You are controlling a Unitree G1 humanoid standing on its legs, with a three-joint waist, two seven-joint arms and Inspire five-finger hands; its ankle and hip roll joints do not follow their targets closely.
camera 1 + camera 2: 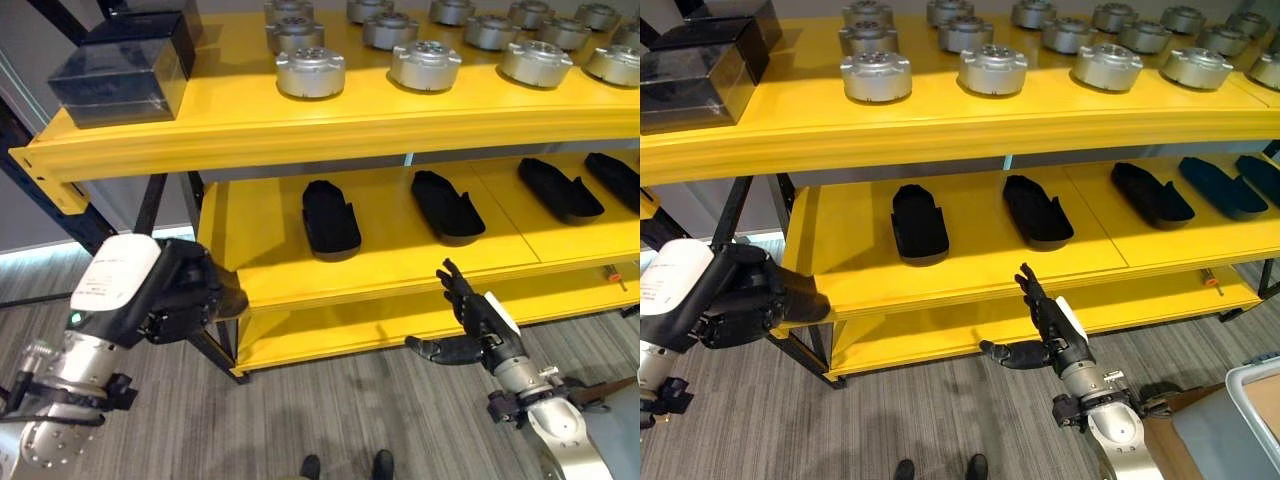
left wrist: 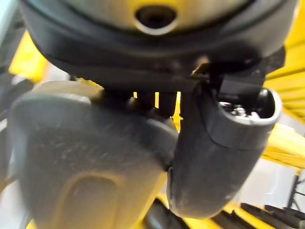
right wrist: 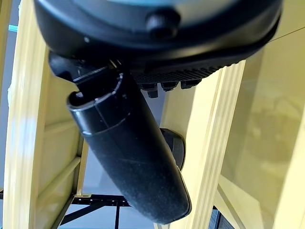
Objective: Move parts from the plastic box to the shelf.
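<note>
Left eye view shows the yellow shelf (image 1: 330, 120) already well stocked: rows of round metal parts (image 1: 310, 72) sit on the top board, and black trays (image 1: 331, 218) lie spaced along the middle one. A dark case (image 1: 125, 65) stands at the top board's left end. How many parts remain to be moved I cannot tell; in the right eye view just a pale corner of the box (image 1: 1258, 400) shows at the robot's lower right.

The left hand carries a black tray. The right hand (image 1: 478, 325) is held low before the shelf's lower edge, fingers straight and spread, thumb out, with nothing between them. The left hand (image 1: 185, 295) hangs by the shelf's left post, fingers curled in, holding the tray. The shelved parts are well above both hands; I judge the robot is bringing the tray to the shelf.
</note>
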